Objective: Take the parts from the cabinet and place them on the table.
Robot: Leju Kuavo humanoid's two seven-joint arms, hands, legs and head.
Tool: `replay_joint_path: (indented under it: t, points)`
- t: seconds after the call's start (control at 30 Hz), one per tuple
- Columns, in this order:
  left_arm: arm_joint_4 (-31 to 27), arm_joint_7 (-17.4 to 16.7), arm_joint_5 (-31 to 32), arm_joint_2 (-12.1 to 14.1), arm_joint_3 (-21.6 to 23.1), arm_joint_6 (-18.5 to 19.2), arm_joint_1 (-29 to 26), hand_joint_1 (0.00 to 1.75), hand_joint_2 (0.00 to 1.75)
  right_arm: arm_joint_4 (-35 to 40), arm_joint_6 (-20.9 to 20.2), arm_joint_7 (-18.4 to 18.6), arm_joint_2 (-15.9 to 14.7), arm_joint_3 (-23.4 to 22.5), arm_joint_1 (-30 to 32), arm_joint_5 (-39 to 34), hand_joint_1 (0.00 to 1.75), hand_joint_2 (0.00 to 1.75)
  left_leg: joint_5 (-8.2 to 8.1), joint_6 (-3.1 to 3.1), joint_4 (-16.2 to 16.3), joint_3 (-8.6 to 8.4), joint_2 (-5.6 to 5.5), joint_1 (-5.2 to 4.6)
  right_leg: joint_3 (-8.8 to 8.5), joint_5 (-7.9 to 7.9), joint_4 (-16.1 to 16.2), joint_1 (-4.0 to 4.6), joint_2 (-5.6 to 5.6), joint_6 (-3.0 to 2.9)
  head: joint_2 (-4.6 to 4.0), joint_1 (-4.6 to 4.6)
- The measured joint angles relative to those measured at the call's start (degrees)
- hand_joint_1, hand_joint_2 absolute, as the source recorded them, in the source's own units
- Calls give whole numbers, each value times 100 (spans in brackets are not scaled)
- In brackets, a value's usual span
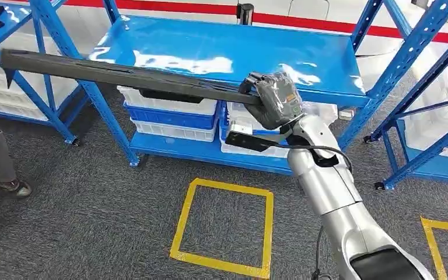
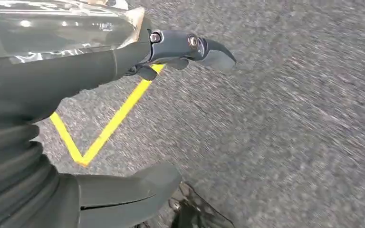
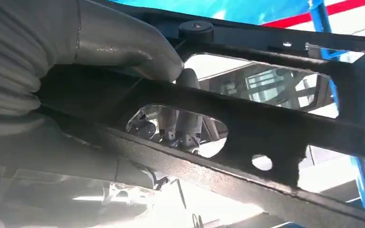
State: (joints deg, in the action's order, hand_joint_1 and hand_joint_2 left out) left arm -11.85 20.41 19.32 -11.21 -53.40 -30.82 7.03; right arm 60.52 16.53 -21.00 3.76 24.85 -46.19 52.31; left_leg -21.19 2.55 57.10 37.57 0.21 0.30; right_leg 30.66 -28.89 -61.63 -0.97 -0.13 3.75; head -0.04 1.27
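Carefully now: right hand (image 1: pixel 274 99) grips the long black part (image 1: pixel 111 73) at one end, so swing it level, clear of the shelf (image 1: pixel 221 49) uprights.

The long flat black plastic part (image 1: pixel 116 73) is matte black. The glossy blue metal shelf rack (image 1: pixel 326 64) holds white plastic bins (image 1: pixel 169 106) and blue ones. The speckled grey carpet floor (image 1: pixel 93 221) carries a yellow taped square outline (image 1: pixel 221 227). The silver arm's dark grey right hand (image 1: pixel 274 99) is glossy.

The right robot hand (image 1: pixel 274 99) grips one end of a long black part (image 1: pixel 116 73) over the blue shelf (image 1: pixel 221 44).
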Motion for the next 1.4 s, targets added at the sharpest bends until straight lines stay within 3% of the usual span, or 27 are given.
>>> replay_joint_path:
  t: [0.03, 0.13, 0.2, 0.23, 0.27, 0.33, 0.37, 0.4, 0.43, 0.47, 0.5, 0.53, 0.57, 0.67, 0.7, 0.73, 0.77, 0.83, 0.87, 0.9, 0.93, 1.0, 1.03, 1.1, 1.13, 1.17, 1.4]
  points:
    - [0, 0, -2, 0, -9, -9, 0, 0, 175, 0, 2, -20, 22, 18, -35, -16, 169, 175, 27, -38, 39, 67, 0, -39, -339, -117, 493, 29, 4, -53, 0, -7]
    - [0, 13, -4, -11, -33, -35, -10, 0, 175, -13, 26, -105, 33, 39, -41, -105, 169, 175, 156, -130, 26, 77, -1, -13, -177, -62, 468, 67, 31, -157, 0, 35]
    - [2, 22, -4, -11, -50, -41, -26, 0, 175, -22, 28, -138, 18, 48, -46, -136, 169, 175, 122, -194, 59, 150, -18, 28, -155, 38, 500, -48, 3, -298, 0, 17]
    - [2, 42, -4, -11, -55, -39, -34, 0, 175, -20, 28, -164, 9, 48, -39, -162, 169, 175, -226, -225, 288, 251, -23, 34, -112, 106, 499, -32, 2, -389, 0, 53]
    - [2, 63, -4, -13, -57, -18, -38, 0, 175, -11, 28, -171, -11, 48, -28, -188, 169, 175, -503, -253, 581, 347, -26, 44, -60, 157, 496, -31, 0, -413, 0, 59]
    - [2, 94, 11, -4, -57, 63, -40, 0, 175, 39, 33, -182, -122, 44, 74, -260, 169, 175, -1047, -318, 1537, 614, -26, 55, 73, 261, 490, -24, -3, -406, 0, 68]
    - [2, 94, 28, 2, -57, 92, -39, 0, 175, 61, 41, -195, -201, 37, 154, -304, 169, 175, -1107, -340, 1801, 649, -25, 65, 119, 301, 487, -24, -5, -391, 0, 61]
    - [2, 94, 44, 9, -57, 134, -37, 0, 175, 85, 52, -210, -289, 18, 261, -341, 169, 175, -1024, -342, 1842, 561, -24, 83, 172, 339, 479, -24, -11, -362, 0, 63]
    - [2, 94, 57, 20, -57, 144, -33, 0, 175, 109, 65, -223, -374, -4, 344, -359, 169, 175, -858, -341, 1614, 353, -20, 101, 218, 369, 471, -27, -12, -340, 0, 63]
    - [2, 101, 66, 26, -57, 151, -25, 0, 175, 131, 79, -225, -440, -26, 401, -370, 169, 175, -712, -333, 1250, 82, -18, 112, 256, 400, 459, -32, -11, -327, 0, 63]
    - [0, 129, 83, 31, -57, 171, -7, 0, 175, 164, 98, -225, -501, -57, 454, -385, 169, 175, -577, -315, 651, -335, -21, 123, 293, 428, 434, -37, -7, -289, 0, 68]
    - [0, 166, 105, 37, -55, 217, 24, 0, 175, 214, 129, -225, -553, -96, 488, -391, 169, 175, -691, -291, 178, -605, -44, 124, 328, 447, 408, -37, -2, -260, 0, 63]
    - [0, 203, 118, 42, -50, 256, 53, 0, 175, 258, 153, -223, -621, -133, 503, -398, 169, 175, -667, -252, 115, -666, -68, 80, 374, 489, 403, -3, 0, -197, 0, 55]
    - [-2, 284, 175, 46, -20, 241, 119, 0, 175, 339, 201, -180, -732, -172, 583, -394, 169, 175, -642, -136, 105, -588, -66, 18, 394, 567, 452, -29, 1, -79, 0, 50]
    - [-2, 300, 186, 42, -7, 225, 129, 0, 175, 378, 207, -171, -778, -208, 624, -389, 169, 175, -555, -49, 9, -590, -49, 51, 431, 585, 438, 47, 9, -31, 0, 59]
    - [-2, 321, 208, 31, 11, 221, 150, 0, 175, 402, 218, -166, -848, -247, 657, -389, 169, 175, -494, -11, -15, -564, -25, 31, 531, 463, 301, -14, 6, -53, 0, 48]
    - [-4, 334, 225, 31, 24, 210, 173, 0, 175, 435, 225, -158, -885, -264, 681, -387, 169, 175, -441, 57, -12, -502, -23, 37, 696, 212, -70, -3, 8, -115, 0, 2]
    - [-4, 348, 234, 26, 52, 210, 201, 0, 175, 463, 242, -125, -944, -291, 760, -387, 169, 175, -372, 74, -8, -408, -23, 17, 1041, -194, -929, -9, 9, -173, 0, 7]
    - [-4, 350, 249, 26, 74, 210, 204, 0, 175, 470, 249, -116, -977, -308, 806, -387, 169, 175, -340, 81, -5, -360, -19, 8, 1134, -297, -1234, 5, 13, -159, 0, -2]
    - [-4, 348, 271, 24, 90, 208, 208, 0, 175, 479, 251, -99, -1012, -337, 860, -385, 169, 175, -303, 77, -3, -314, -19, 2, 1095, -296, -1272, 2, 11, -118, 0, 7]
    - [-4, 348, 295, 13, 98, 206, 211, 0, 175, 492, 251, -83, -1040, -369, 895, -380, 169, 175, -276, 70, 6, -276, -21, 1, 923, -221, -1049, 1, 11, -72, 0, 4]
    - [-4, 348, 308, 0, 118, 206, 222, 0, 175, 533, 251, -64, -1078, -382, 899, -374, 169, 175, -238, 31, 41, -210, -21, 2, 267, 84, -2, 0, 7, 19, 0, -7]
    - [-4, 345, 319, -2, 124, 203, 234, 0, 175, 564, 251, -55, -1099, -400, 896, -374, 169, 175, -228, 14, 72, -192, -15, -2, 25, 98, 447, -2, 0, -8, 0, -7]
    - [-4, 328, 336, -7, 148, 190, 256, 0, 175, 608, 253, -33, -1102, -419, 906, -350, 169, 175, -206, -42, 93, -161, -6, -38, 62, 165, 443, 40, 17, -132, 0, 9]
    - [-4, 326, 336, -13, 166, 182, 272, 0, 175, 616, 251, -24, -1106, -431, 914, -343, 169, 175, -223, -24, 108, -143, -5, -48, 34, 181, 462, 13, 17, -143, 0, 19]
    - [-4, 326, 336, -13, 175, 173, 273, 0, 175, 621, 253, -20, -1121, -448, 921, -335, 169, 175, -185, 91, 89, -131, -11, -40, 41, 195, 457, 20, 16, -165, 0, 15]
    - [-4, 319, 337, -24, 203, 153, 282, 0, 175, 691, 312, 0, -1150, -522, 1006, -241, 169, 175, -74, -60, 4, -126, -11, -9, 102, 258, 452, 52, 15, -265, 0, 22]
